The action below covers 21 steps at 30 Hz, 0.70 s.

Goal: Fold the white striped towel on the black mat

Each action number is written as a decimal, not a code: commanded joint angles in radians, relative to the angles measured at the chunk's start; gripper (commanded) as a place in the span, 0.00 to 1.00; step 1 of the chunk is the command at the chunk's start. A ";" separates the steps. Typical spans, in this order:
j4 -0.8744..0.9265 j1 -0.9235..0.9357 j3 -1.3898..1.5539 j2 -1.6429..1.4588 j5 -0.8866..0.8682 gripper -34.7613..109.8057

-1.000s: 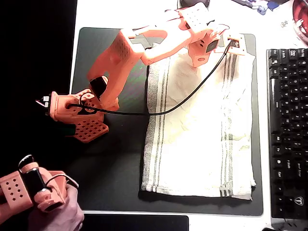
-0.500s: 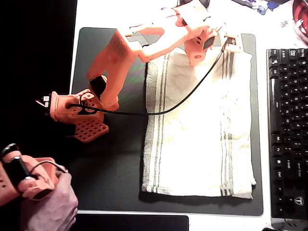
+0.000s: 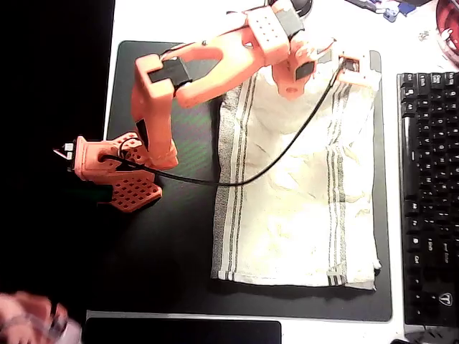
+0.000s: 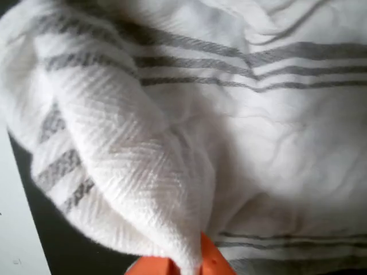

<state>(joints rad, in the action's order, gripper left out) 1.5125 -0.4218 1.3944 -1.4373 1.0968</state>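
A: Cream cloth with grey stripes: the towel (image 3: 297,193) lies spread on the mat (image 3: 165,251), its long side running top to bottom in the overhead view, lower edge near the mat's bottom rim.

B: We log the orange arm (image 3: 208,61) reaching from its base at the mat's left across to the towel's top edge. Gripper (image 3: 295,75) sits over that top edge.

A: Jaws?

B: In the wrist view we see the gripper (image 4: 189,264) pinching a fold of towel (image 4: 143,172), cloth bunched and lifted above the orange fingertips (image 4: 213,262).

A: Noted. A black cable (image 3: 280,154) crosses the towel. A keyboard (image 3: 429,193) lies just right of the mat.
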 commanded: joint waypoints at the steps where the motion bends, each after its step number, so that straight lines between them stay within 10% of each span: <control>1: 0.023 0.092 0.025 -0.141 0.064 0.24; 21: -0.038 0.808 0.040 -0.124 0.541 0.24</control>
<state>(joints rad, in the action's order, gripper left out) 1.4880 0.3206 1.4327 -1.5647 1.5831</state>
